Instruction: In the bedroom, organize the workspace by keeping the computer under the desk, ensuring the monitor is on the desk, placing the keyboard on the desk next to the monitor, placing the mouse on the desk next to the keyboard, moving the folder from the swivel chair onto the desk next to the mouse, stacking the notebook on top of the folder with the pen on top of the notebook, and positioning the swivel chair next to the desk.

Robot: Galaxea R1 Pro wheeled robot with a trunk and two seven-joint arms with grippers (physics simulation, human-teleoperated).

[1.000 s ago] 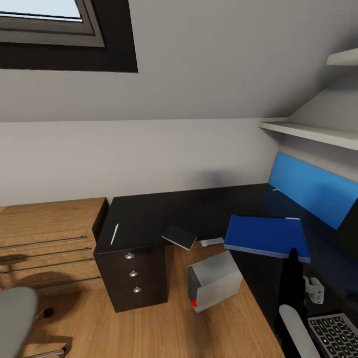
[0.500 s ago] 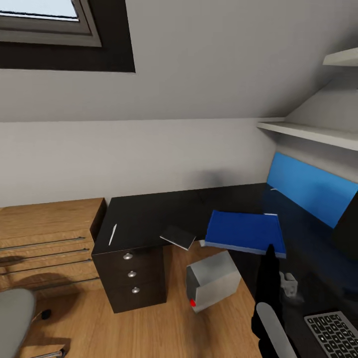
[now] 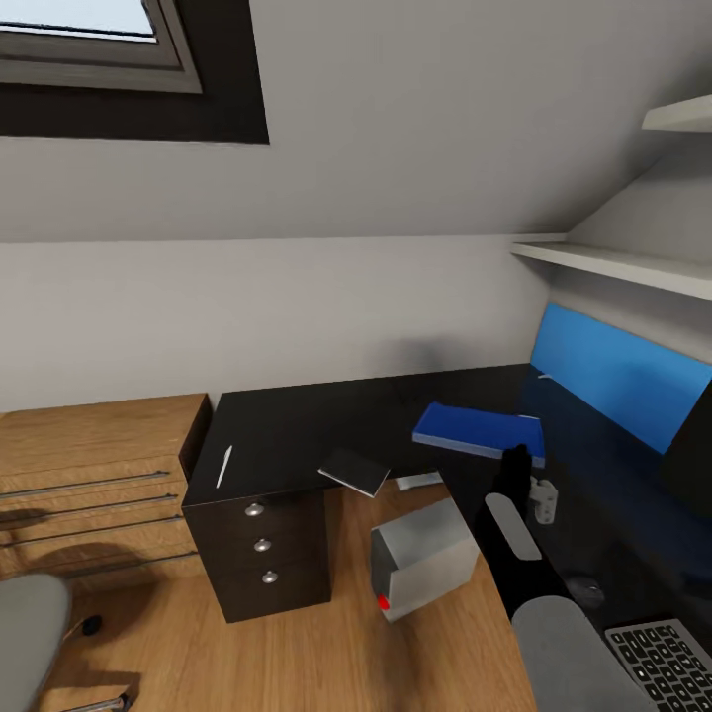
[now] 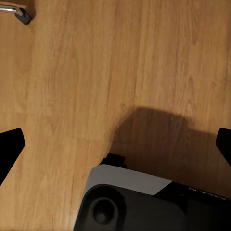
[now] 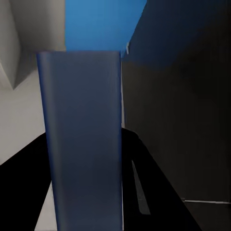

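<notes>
Since half a second ago the folder [image 3: 479,430] has travelled further toward the back of the black surface [image 3: 297,435] and now appears foreshortened, a thin bright blue slab held above the top. The right arm has stretched forward with it. The right claw [image 3: 514,463] grips the folder's near edge; in the right wrist view the folder [image 5: 84,134] rises as a smooth blue-grey panel between the dark fingers [image 5: 144,183], so the claw is closed on it. The left claw [image 4: 115,144] hangs over the wooden floor [image 4: 120,62] with its dark tips spread wide and nothing between them.

The pen [image 3: 225,466], a thin pale stick, lies on the matte surface above the drawers with round silver knobs. The boxy grey computer [image 3: 425,558] leans tilted on the floor beside the surface's edge. A corner of the keyboard [image 3: 670,667] shows.
</notes>
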